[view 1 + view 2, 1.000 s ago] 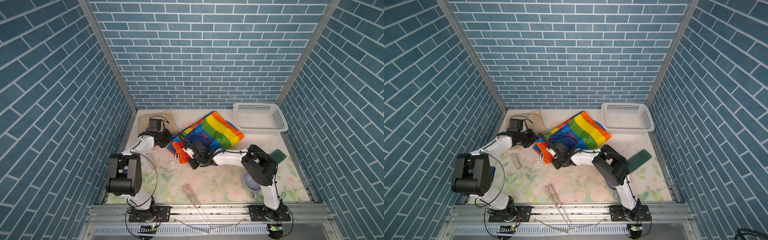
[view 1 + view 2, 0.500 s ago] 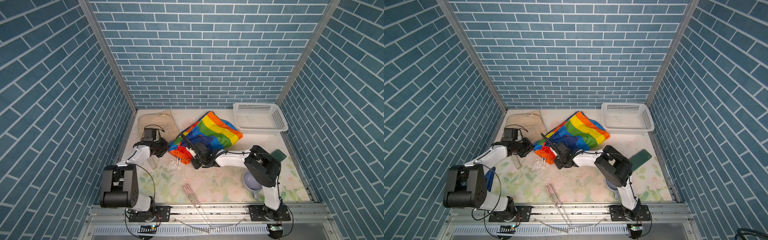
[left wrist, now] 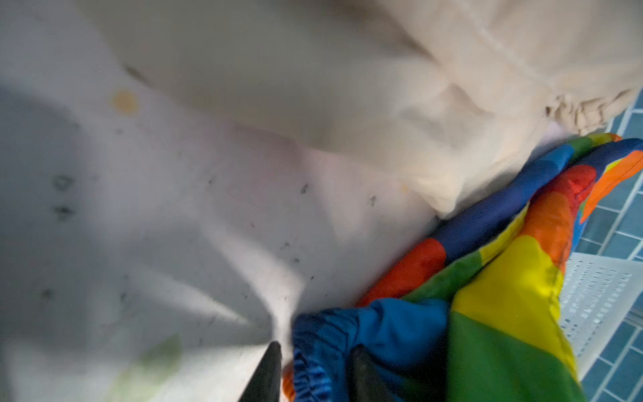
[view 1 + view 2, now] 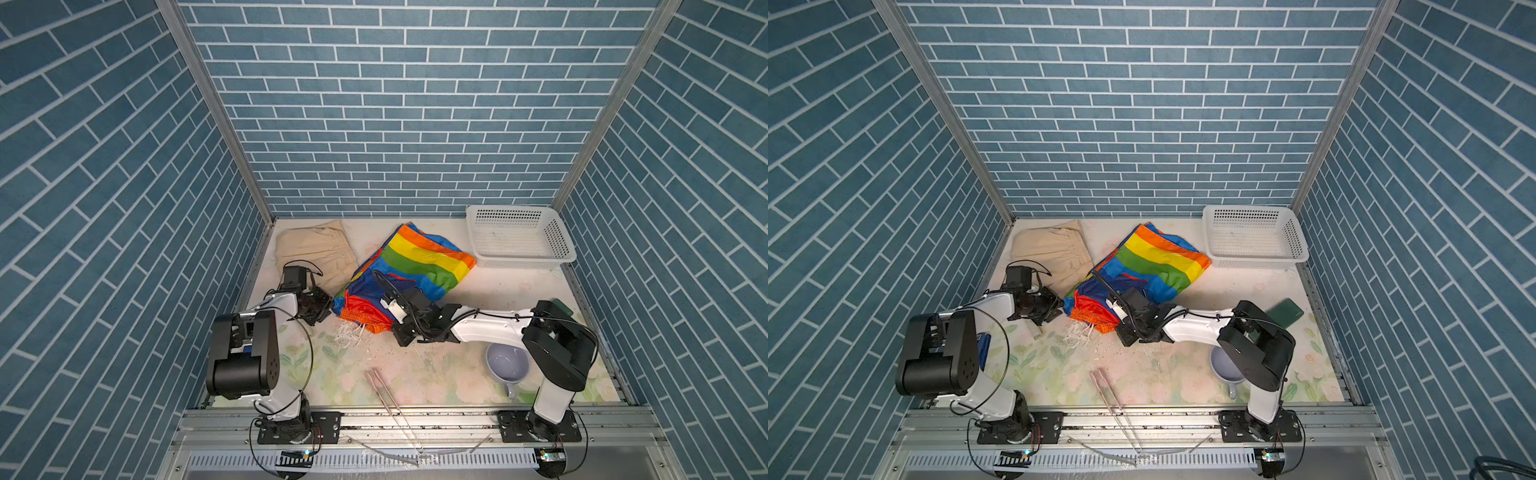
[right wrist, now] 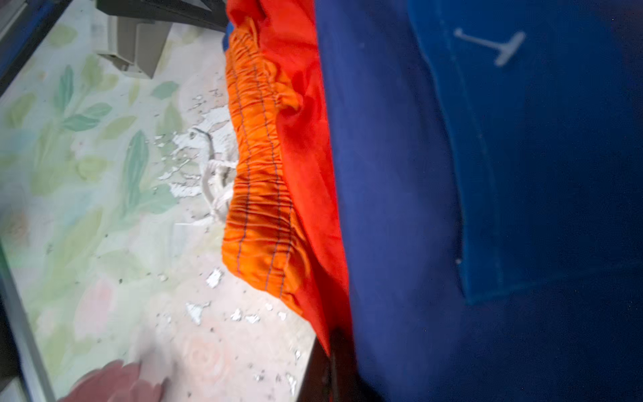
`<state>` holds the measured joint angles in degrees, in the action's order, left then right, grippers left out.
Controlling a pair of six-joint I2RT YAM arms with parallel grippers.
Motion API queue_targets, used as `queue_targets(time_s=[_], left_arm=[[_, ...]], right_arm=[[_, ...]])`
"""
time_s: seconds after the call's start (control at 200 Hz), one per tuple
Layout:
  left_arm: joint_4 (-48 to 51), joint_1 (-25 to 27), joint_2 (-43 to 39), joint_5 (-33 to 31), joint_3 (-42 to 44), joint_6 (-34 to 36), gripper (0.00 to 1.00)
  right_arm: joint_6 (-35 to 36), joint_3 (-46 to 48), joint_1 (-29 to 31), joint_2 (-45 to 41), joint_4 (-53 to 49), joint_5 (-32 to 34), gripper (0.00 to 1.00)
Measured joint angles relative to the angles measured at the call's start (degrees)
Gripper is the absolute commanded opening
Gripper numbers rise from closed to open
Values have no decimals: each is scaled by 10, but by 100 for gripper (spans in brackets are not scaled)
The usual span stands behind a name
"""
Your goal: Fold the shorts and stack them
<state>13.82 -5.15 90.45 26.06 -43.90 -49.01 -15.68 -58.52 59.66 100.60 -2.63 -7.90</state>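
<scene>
At the waistband of the rainbow shorts (image 4: 424, 257), the left gripper (image 3: 315, 372) has its fingers (image 3: 268, 372) parted, cloth loose between. The right gripper (image 4: 398, 330) pinches their red edge tight. The beige shorts (image 4: 316, 247) lie just beside them.

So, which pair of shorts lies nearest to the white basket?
The rainbow-striped shorts: their orange edge nearly reaches the basket. The beige shorts lie farther, in the far left corner.
</scene>
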Motion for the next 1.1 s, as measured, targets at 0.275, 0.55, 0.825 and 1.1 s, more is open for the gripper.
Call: queue_targets(time_s=[0.275, 0.55, 0.825, 1.1], left_arm=[[52, -2, -120, -18, 5, 15, 72], [87, 34, -257, -44, 82, 12, 73], [22, 136, -203, -54, 118, -18, 76], [-70, 184, -110, -58, 112, -43, 62]], right_arm=[[0, 0, 14, -15, -28, -31, 34], [48, -17, 37, -35, -59, 24, 36], [63, -55, 38, -23, -53, 54, 27], [54, -65, 9, -21, -44, 51, 27]])
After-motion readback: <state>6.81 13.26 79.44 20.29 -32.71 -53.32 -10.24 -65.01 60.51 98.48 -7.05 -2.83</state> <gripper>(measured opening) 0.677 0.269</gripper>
